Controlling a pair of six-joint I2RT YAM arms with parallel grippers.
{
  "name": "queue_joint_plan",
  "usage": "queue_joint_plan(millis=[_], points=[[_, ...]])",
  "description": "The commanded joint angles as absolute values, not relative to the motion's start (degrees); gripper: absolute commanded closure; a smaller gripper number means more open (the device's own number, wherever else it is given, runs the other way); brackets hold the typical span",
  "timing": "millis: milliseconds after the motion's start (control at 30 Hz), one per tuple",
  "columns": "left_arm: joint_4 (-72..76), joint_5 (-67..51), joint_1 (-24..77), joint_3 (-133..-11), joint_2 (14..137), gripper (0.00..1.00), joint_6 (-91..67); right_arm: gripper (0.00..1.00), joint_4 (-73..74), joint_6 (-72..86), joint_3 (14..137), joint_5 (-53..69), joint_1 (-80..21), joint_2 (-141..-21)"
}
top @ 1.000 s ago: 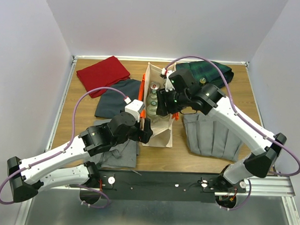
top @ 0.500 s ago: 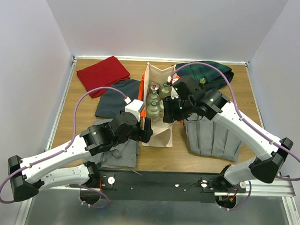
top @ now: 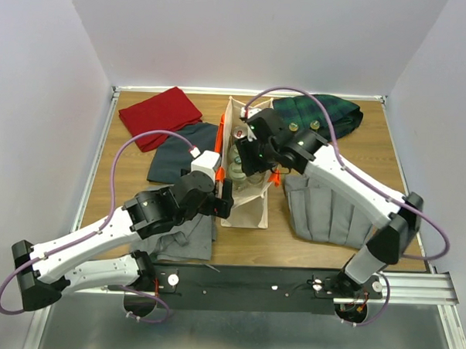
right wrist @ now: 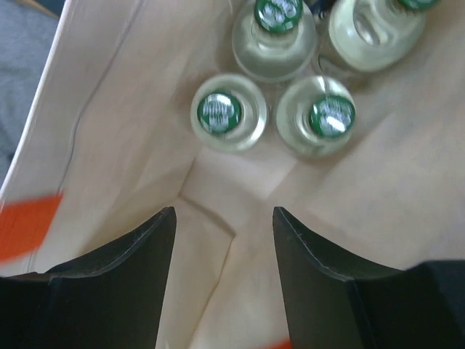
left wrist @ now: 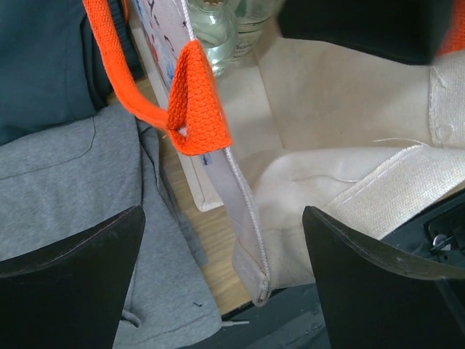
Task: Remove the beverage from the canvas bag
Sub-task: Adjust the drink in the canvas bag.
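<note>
Where orange handles [left wrist: 195, 102] meet beige: canvas bag [top: 251, 206], several bottles [right wrist: 220, 112] inside.

Even, bright overhead light with soft shadows; the right wrist view is motion-blurred, especially the bottle caps [right wrist: 219, 110].
</note>
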State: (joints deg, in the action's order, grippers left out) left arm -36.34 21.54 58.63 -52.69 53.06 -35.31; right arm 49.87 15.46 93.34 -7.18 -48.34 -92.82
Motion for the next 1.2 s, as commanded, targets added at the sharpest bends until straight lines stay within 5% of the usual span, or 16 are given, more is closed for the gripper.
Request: queue_joint_plan(millis=[0, 400, 733, 1167], points=[[-40.3, 24.6, 58.8, -54.1, 53.8, 0.01, -34.2, 0.35, 46.3, 10.5, 97.4, -10.7, -48.7, -97.6], [-40.5, 25.2, 58.8, -53.9, 53.8, 0.01, -32.9, 0.33, 45.0, 8.3, 103.7, -9.8, -48.7, -104.2], [-40.2, 25.6, 58.8, -53.5, 52.7, 0.01, -33.0, 0.22, 44.2, 9.0, 103.9, -9.7, -48.5, -106.5], [-40.3, 25.6, 58.9, -53.6, 53.4, 0.01, -32.8, 0.33, 43.5, 10.8, 103.3, -4.2, -46.2, -108.5]])
